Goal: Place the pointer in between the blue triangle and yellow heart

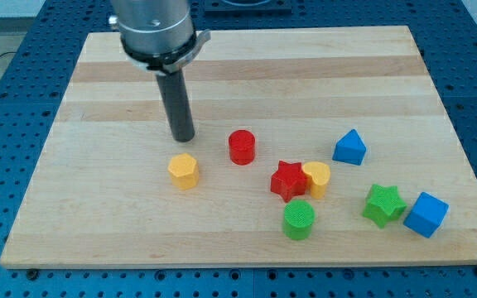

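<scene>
The blue triangle (349, 147) lies at the view's right of centre. The yellow heart (317, 177) sits below and left of it, touching the red star (288, 180). My tip (182, 136) stands on the board well to the left of both, just above the yellow hexagon (184, 170) and left of the red cylinder (241, 146). The tip touches no block.
A green cylinder (299, 219) lies below the red star. A green star (384, 204) and a blue cube (426, 214) sit at the lower right. The wooden board (247, 74) rests on a blue perforated table.
</scene>
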Controlling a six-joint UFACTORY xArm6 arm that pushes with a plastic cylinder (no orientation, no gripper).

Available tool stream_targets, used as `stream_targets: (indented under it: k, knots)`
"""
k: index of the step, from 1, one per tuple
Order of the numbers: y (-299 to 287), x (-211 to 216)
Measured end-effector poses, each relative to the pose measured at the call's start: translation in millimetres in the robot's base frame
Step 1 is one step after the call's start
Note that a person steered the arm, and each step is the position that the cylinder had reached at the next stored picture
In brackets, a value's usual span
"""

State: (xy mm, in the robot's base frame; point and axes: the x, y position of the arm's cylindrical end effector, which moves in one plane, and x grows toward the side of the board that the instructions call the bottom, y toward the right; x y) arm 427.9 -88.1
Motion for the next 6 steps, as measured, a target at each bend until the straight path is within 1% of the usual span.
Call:
stream_targets:
  k: [1, 2, 3, 4, 6]
  knots:
    - [56.2, -29.1]
    - [118.8, -16.5]
    - [164.4, 5.0]
    - [172.2, 24.7]
    - [211.6, 81.9]
